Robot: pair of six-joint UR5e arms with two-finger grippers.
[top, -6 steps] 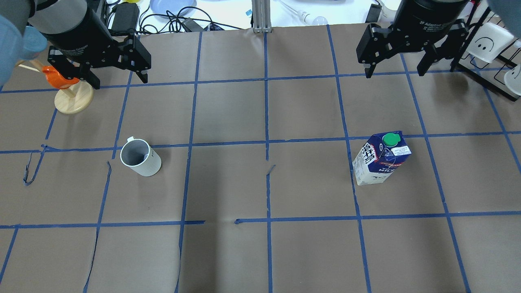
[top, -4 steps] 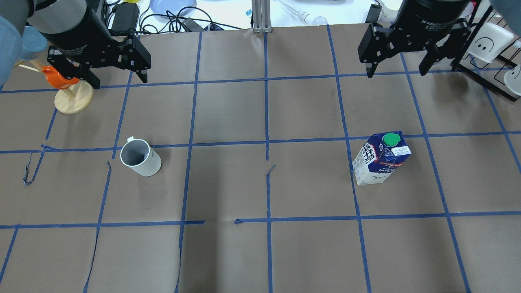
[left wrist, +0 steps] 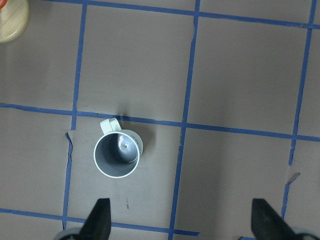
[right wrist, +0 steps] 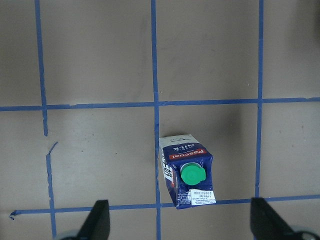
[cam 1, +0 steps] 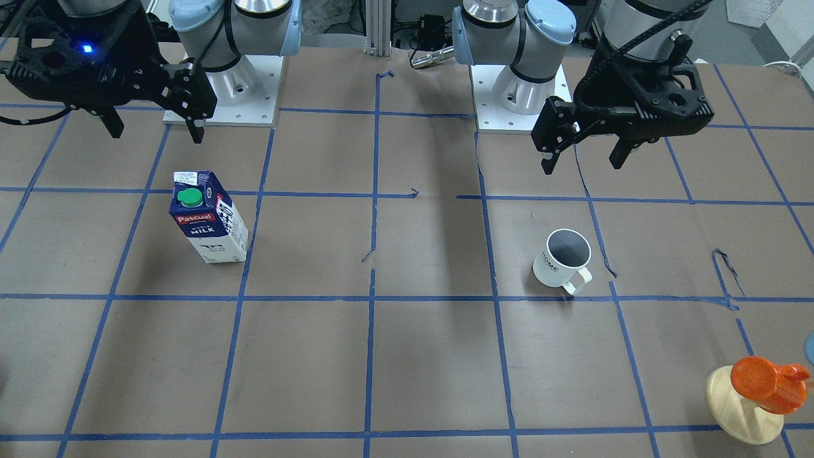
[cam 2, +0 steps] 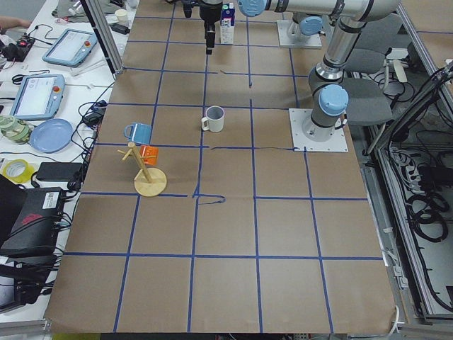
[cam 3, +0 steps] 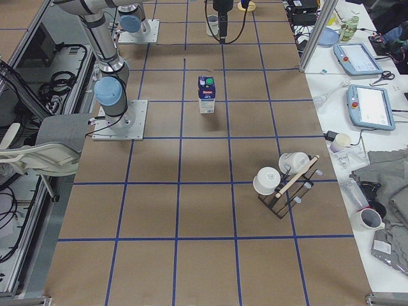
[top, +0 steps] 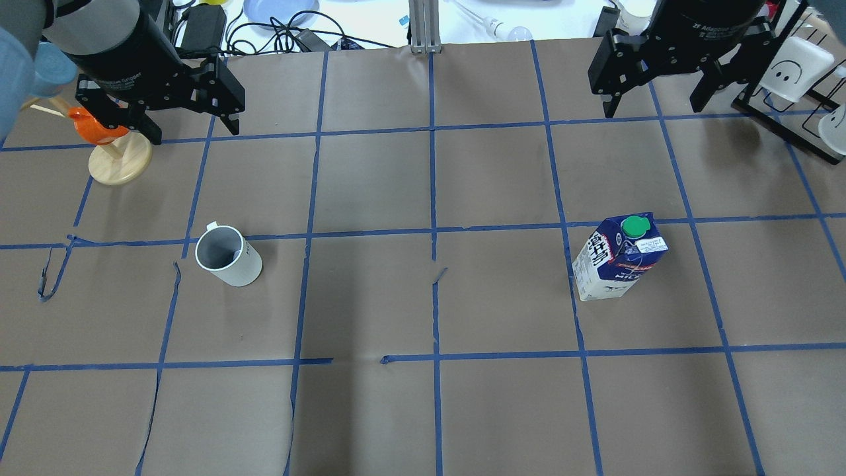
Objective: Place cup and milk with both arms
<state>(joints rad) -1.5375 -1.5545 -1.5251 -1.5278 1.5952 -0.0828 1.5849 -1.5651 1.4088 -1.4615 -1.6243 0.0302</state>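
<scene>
The white cup with a dark grey inside stands upright on the left of the table; it also shows in the front view and the left wrist view. The blue and white milk carton with a green cap stands upright on the right, and shows in the front view and the right wrist view. My left gripper is open and empty, high above the table beyond the cup. My right gripper is open and empty, high beyond the milk.
An orange cup hangs on a wooden stand with a round base at the far left, under my left arm. A black rack with white mugs stands at the far right. Cables and a blue plate lie beyond the far edge.
My right gripper has drifted a little toward the far edge of the table. My left gripper, the cup and the milk have not moved.
</scene>
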